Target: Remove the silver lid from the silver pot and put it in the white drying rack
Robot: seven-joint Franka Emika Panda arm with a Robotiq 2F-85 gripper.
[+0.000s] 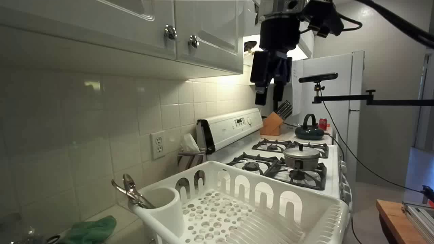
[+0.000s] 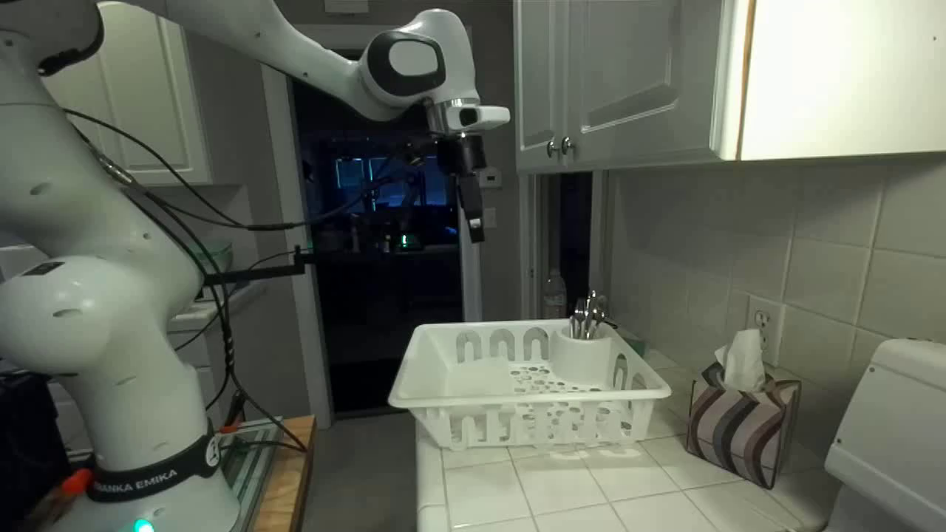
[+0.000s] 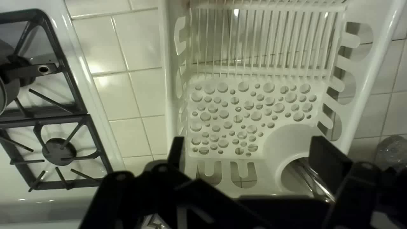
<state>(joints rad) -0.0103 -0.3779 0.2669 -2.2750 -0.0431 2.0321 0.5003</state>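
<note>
On the stove's near right burner sits the silver pot (image 1: 307, 165), with the silver lid (image 1: 307, 154) resting on top, its black knob upright. Only the pot's handle (image 3: 28, 71) and a bit of its side enter the wrist view, at the far left. The white drying rack (image 2: 517, 400) stands on the tiled counter beside the stove, holding no lid. High above the counter my gripper (image 1: 269, 96) points down, its fingers apart and nothing between them. From the wrist, the rack floor (image 3: 229, 124) lies below the open gripper (image 3: 248, 141).
Cutlery (image 1: 130, 191) sticks up from the rack's corner cup. A tissue box (image 2: 743, 425) stands between rack and stove. Wall cabinets (image 1: 203, 40) hang beside the gripper. Farther back are a kettle (image 1: 309, 131), a knife block (image 1: 272, 124) and a camera on a black bar (image 1: 318, 78).
</note>
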